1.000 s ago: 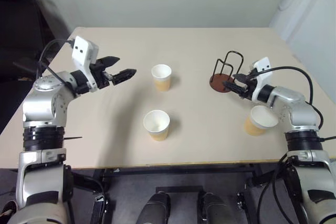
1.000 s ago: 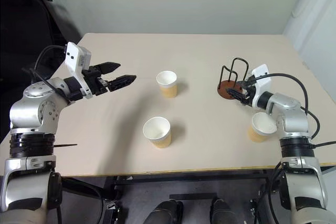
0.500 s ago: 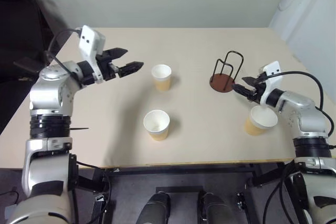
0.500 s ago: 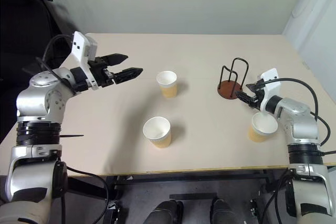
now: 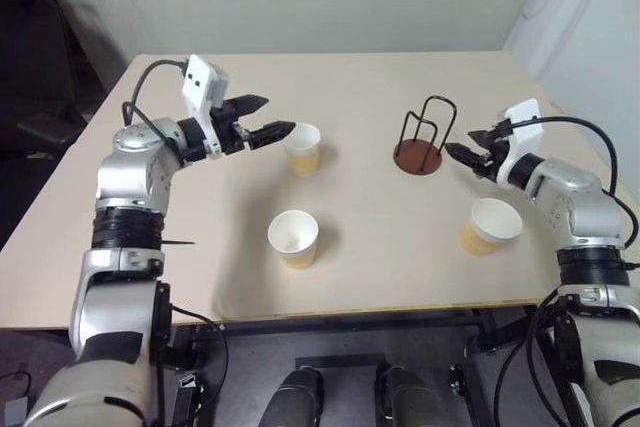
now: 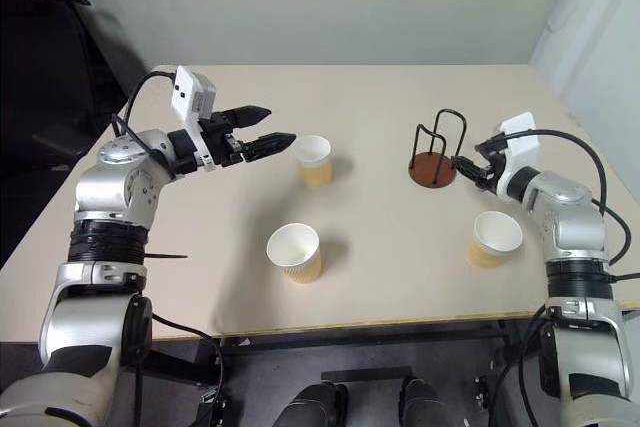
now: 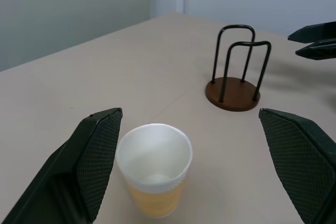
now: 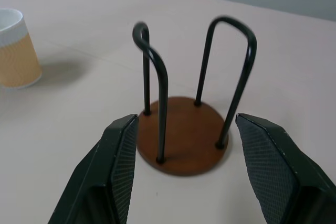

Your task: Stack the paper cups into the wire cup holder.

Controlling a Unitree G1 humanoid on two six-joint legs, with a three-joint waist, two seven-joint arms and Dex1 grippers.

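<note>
Three paper cups stand upright on the table: one far (image 5: 303,147), one near the front (image 5: 293,238), one at the right (image 5: 487,225). The wire cup holder (image 5: 422,142) stands empty, a brown disc with black loops. My left gripper (image 5: 270,119) is open and level, its tips just left of the far cup (image 7: 154,169), with nothing between the fingers (image 7: 97,150). To the right of the holder (image 8: 181,140), my right gripper (image 5: 462,147) hangs open and apart from it, pointing at the loops.
The beige table (image 5: 380,247) ends in a front edge close below the near cup. A pale wall runs behind the table's far edge. Bare tabletop lies between the cups and the holder.
My left gripper has swung right, up to the far cup. My right gripper has drawn back from the holder's base to its right side. The camera has shifted a little too.
</note>
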